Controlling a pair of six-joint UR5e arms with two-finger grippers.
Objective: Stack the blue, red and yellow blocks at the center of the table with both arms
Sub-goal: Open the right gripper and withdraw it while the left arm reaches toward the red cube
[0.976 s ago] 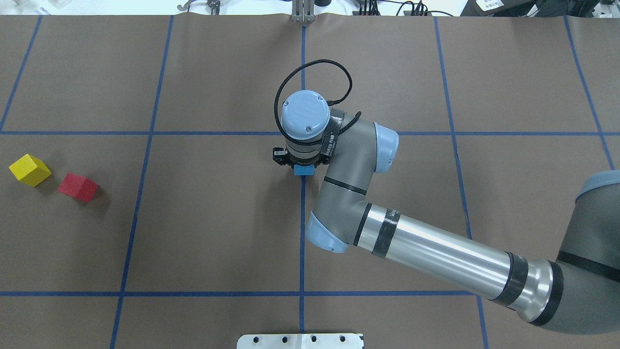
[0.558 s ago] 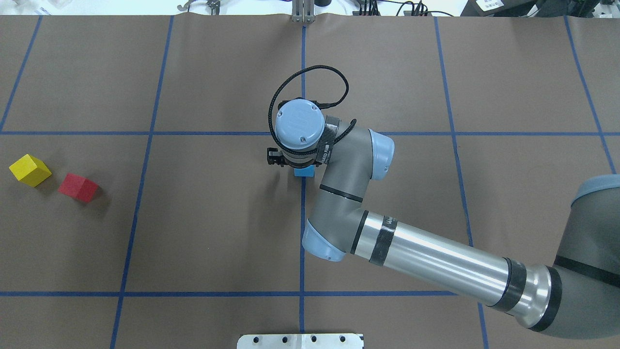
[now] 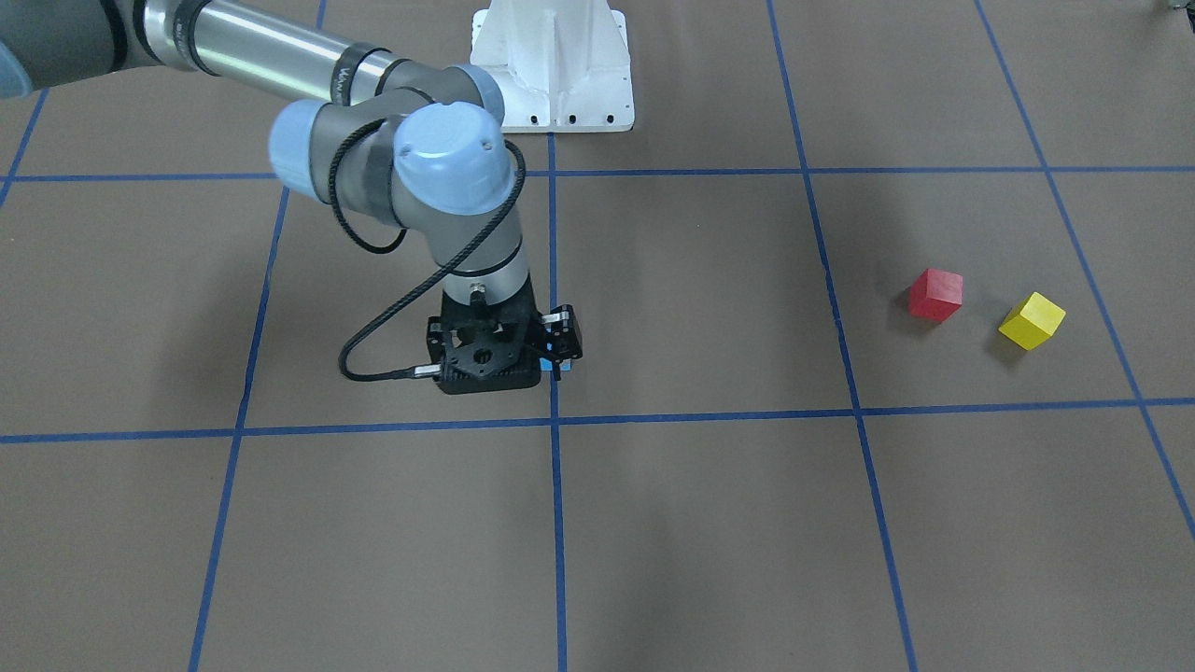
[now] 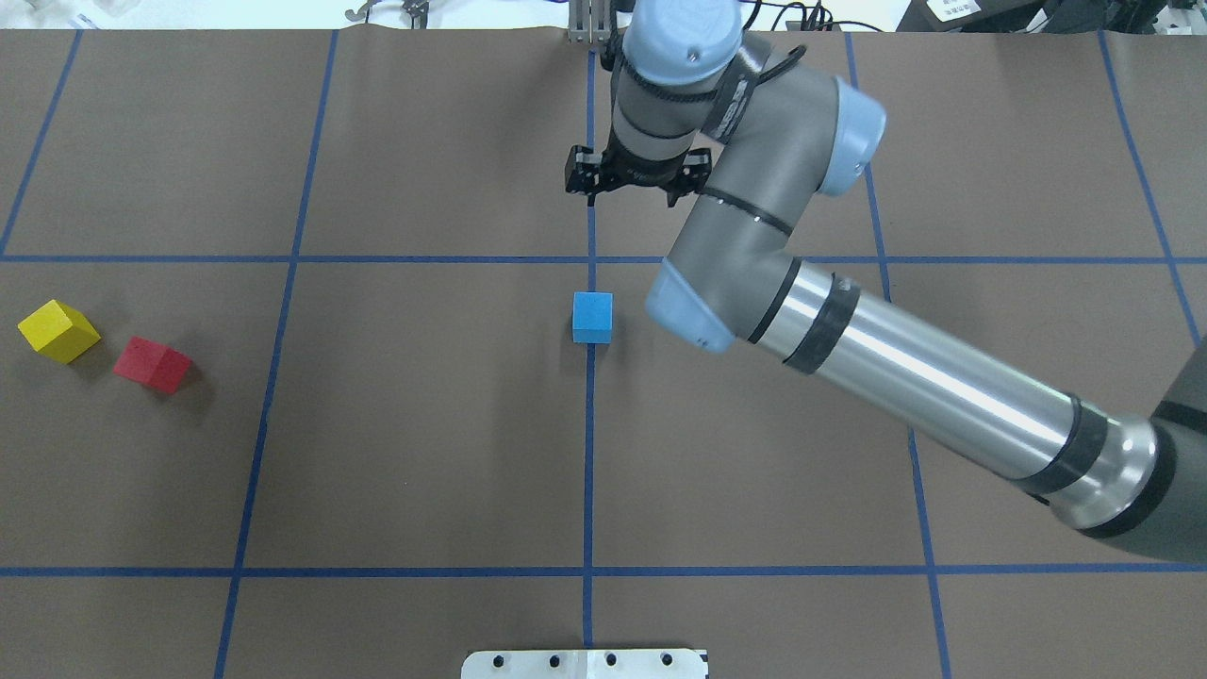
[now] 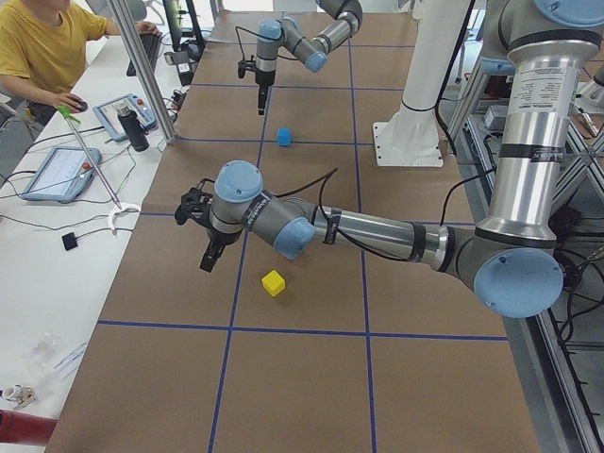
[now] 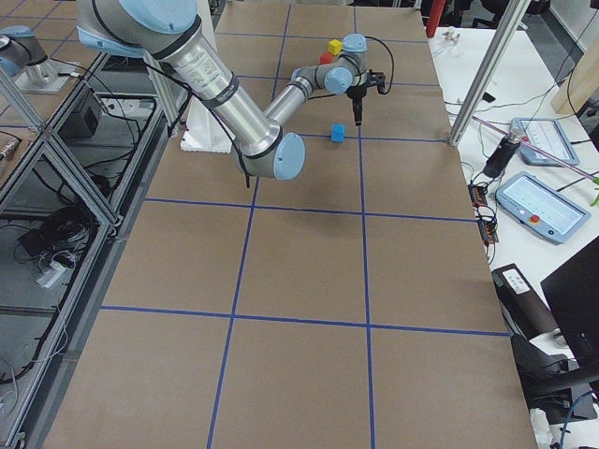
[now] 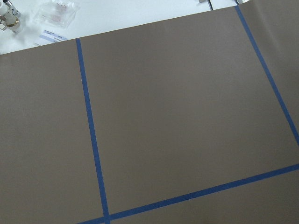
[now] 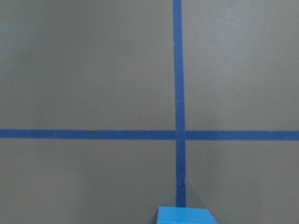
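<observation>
The right claw (image 4: 632, 189) hangs raised over the table (image 4: 424, 424) with its fingers spread wide and nothing between them, touching nothing. It sits beyond the blue block (image 4: 592, 317), on the side away from the robot and well apart from it. The block rests flat and alone at the middle of the table, on a tape line (image 4: 588, 453) a little short of a crossing; the right wrist view catches only its top edge at the bottom of the frame. So the base of the stack looks laid, and the step in hand reads as the right arm clearing away from it. Far off on the robot's left lie the red block (image 4: 152, 364) and the yellow block (image 4: 57, 331), near each other but apart, both turned askew to the tape grid. The left claw (image 5: 209, 253) shows only in the left side view, hanging near the yellow block; how far open it is I cannot tell. Next, I judge, the left arm should take the red block, which calls for turning its fingers to match the skewed faces, coming down without nudging the yellow neighbour, then setting red squarely on blue once the centre is free.
</observation>
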